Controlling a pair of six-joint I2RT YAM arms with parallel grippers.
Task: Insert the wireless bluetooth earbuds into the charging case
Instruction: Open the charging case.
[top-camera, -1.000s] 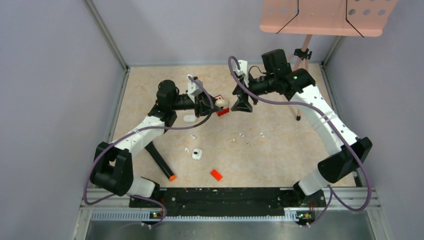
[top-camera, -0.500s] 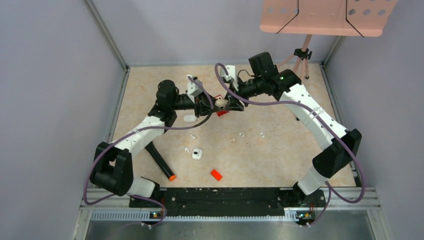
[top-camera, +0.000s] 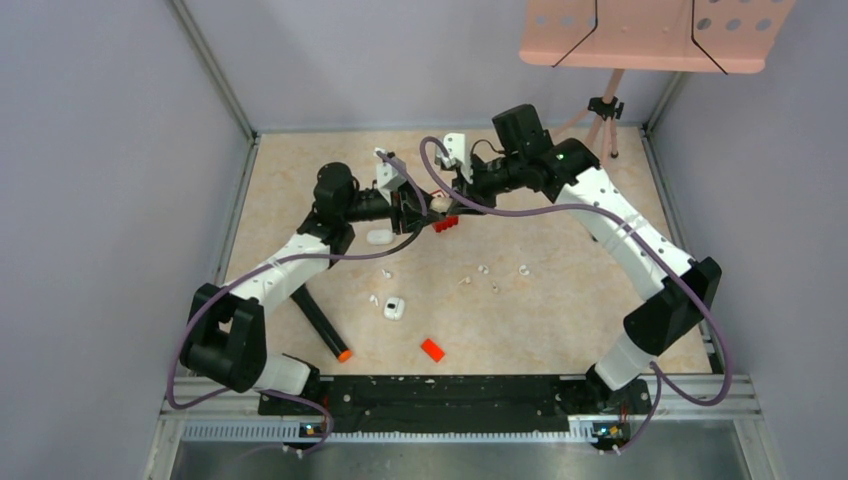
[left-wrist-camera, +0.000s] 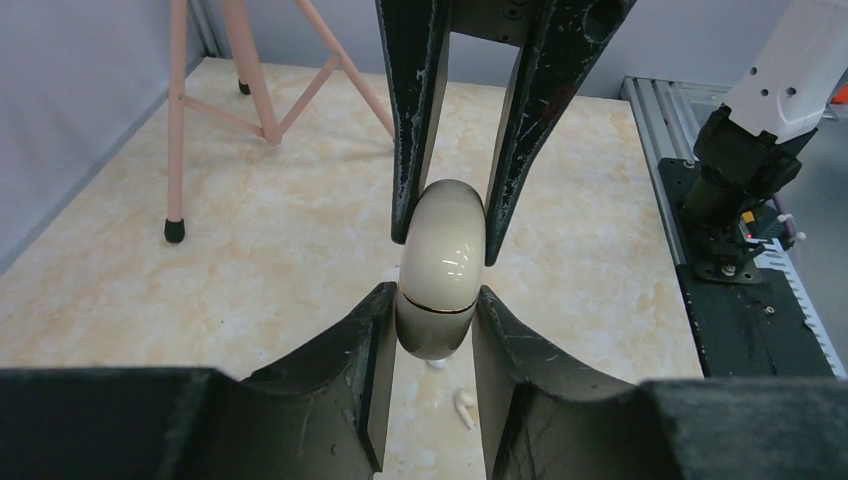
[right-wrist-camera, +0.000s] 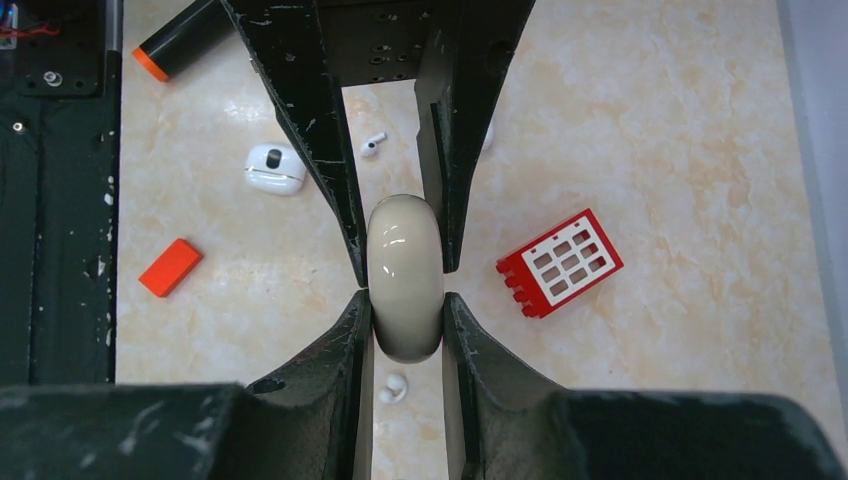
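Note:
A cream, egg-shaped charging case (top-camera: 440, 204) with a thin seam hangs above the table between both grippers. My left gripper (left-wrist-camera: 432, 322) is shut on one end of the case (left-wrist-camera: 440, 265). From the opposite side my right gripper (right-wrist-camera: 405, 322) is shut on the other end of the case (right-wrist-camera: 405, 270). The two grippers' fingertips nearly meet. Several tiny white earbuds lie on the table: one (right-wrist-camera: 392, 388) under the case, one (left-wrist-camera: 463, 405) below my left jaws, others (top-camera: 484, 268) (top-camera: 523, 269) (top-camera: 387, 273) scattered in the middle.
A red block (top-camera: 445, 223) lies just below the held case. A small white case (top-camera: 394, 308), a white oval piece (top-camera: 379, 237), an orange-red chip (top-camera: 432, 349) and a black marker (top-camera: 322, 325) lie nearer the bases. A pink tripod stand (top-camera: 604, 108) stands at the back right.
The right arm swung left to the case held by the left gripper, and its jaws closed on the case's free end. The left arm stayed where it was.

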